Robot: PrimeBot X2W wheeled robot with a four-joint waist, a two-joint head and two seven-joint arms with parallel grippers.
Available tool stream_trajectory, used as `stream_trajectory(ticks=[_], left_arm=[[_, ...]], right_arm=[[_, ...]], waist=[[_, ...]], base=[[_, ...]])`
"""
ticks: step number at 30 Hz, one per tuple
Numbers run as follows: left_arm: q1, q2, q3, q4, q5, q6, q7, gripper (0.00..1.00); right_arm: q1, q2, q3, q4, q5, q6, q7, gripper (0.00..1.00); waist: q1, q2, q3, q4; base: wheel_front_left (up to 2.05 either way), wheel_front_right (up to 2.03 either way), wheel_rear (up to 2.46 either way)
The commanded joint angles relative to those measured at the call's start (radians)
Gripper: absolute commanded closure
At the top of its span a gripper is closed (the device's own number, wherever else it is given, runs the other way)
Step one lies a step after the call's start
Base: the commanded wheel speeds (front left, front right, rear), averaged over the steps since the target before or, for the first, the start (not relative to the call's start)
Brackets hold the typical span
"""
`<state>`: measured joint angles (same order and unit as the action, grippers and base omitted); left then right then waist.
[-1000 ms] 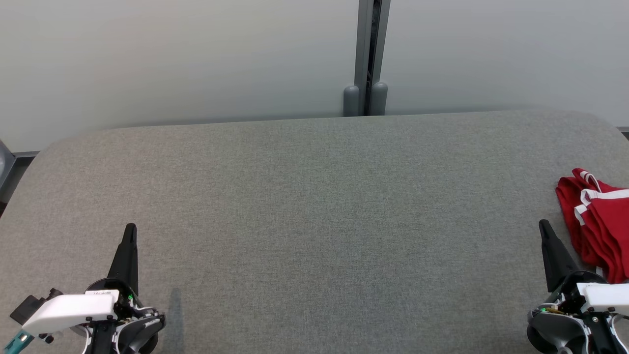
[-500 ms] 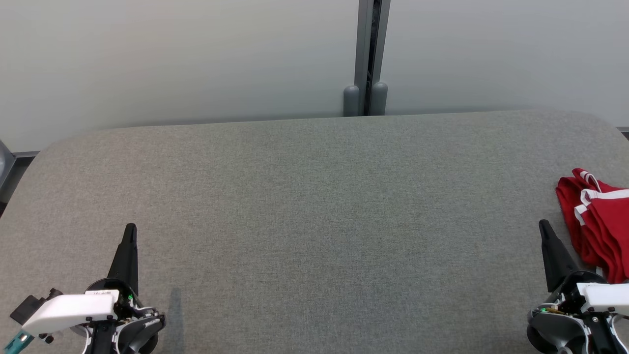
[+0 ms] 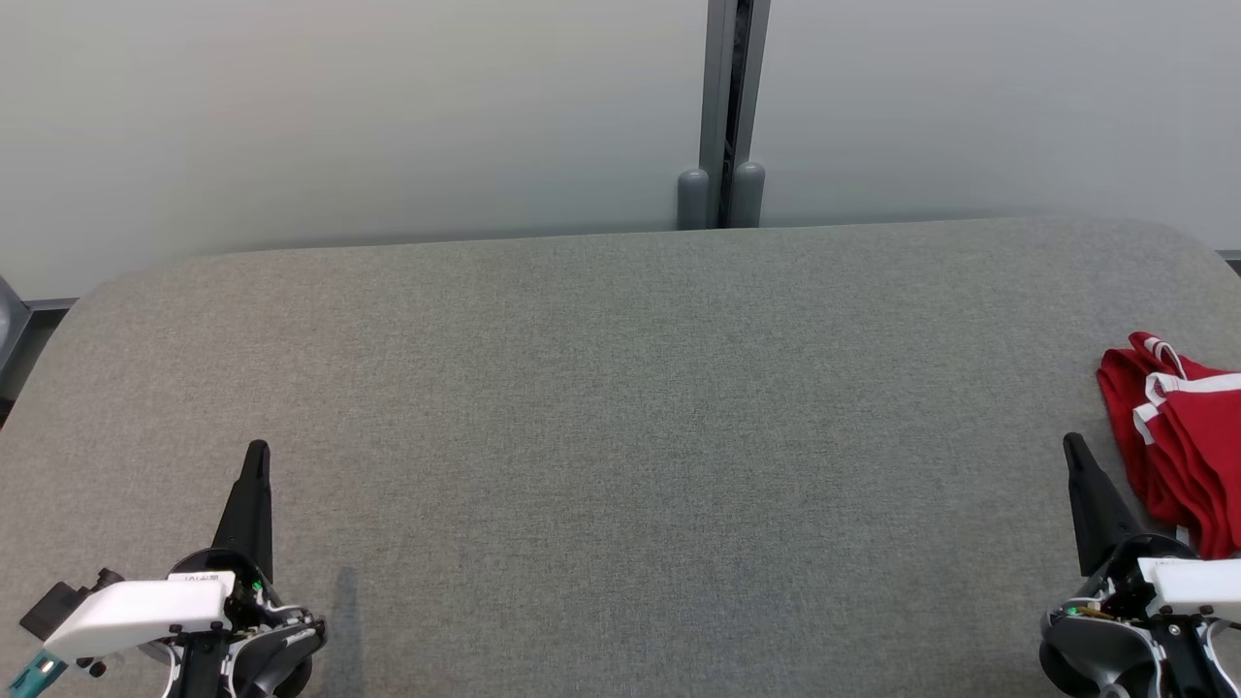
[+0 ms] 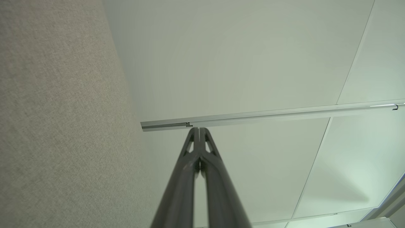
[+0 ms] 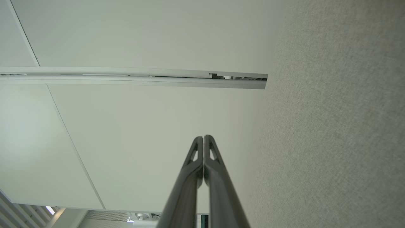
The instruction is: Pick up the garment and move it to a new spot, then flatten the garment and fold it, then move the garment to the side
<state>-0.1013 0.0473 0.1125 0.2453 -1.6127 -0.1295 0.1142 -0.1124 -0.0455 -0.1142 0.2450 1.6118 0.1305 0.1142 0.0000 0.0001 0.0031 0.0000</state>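
A red garment (image 3: pixel 1185 446) with white trim lies bunched at the right edge of the grey felt table (image 3: pixel 620 417), partly cut off by the head view's border. My right gripper (image 3: pixel 1071 444) rests at the lower right, just left of the garment and apart from it, shut and empty. At the lower left my left gripper (image 3: pixel 257 449) is also shut with nothing in it. The left wrist view shows the left gripper (image 4: pixel 198 129) with fingertips pressed together. In the right wrist view the right gripper (image 5: pixel 203 136) is likewise closed tip to tip.
A pale partition wall (image 3: pixel 349 116) stands behind the table, with a grey metal post (image 3: pixel 722 116) at its seam. The table has rounded far corners, and a strip of floor shows at the far left (image 3: pixel 15 339).
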Motion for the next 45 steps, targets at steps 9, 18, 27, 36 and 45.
stream_trajectory(ticks=[9,18,27,36,45], left_arm=[[-0.014,0.006,0.004,-0.003,-0.001,-0.004,0.003,1.0],[-0.014,0.006,0.003,-0.003,-0.001,-0.004,0.003,1.0],[-0.014,0.006,0.003,-0.003,-0.001,-0.004,0.003,1.0],[-0.014,0.006,0.003,-0.003,-0.001,-0.004,0.003,1.0],[-0.014,0.006,0.003,-0.003,-0.001,-0.004,0.003,1.0]], right_arm=[[0.009,-0.009,-0.001,-0.004,0.002,0.0,0.003,1.0],[0.009,-0.009,-0.001,-0.004,0.002,0.0,0.003,1.0],[0.009,-0.009,-0.001,-0.004,0.002,0.0,0.003,1.0],[0.009,-0.009,-0.001,-0.004,0.002,0.0,0.003,1.0],[0.009,-0.009,-0.001,-0.004,0.002,0.0,0.003,1.0]], waist=[[0.0,-0.0001,0.0,0.0],[0.0,-0.0001,0.0,0.0],[0.0,-0.0001,0.0,0.0],[0.0,-0.0001,0.0,0.0],[0.0,-0.0001,0.0,0.0]], base=[[0.0,0.0,0.0],[0.0,0.0,0.0],[0.0,0.0,0.0],[0.0,0.0,0.0],[0.0,0.0,0.0]])
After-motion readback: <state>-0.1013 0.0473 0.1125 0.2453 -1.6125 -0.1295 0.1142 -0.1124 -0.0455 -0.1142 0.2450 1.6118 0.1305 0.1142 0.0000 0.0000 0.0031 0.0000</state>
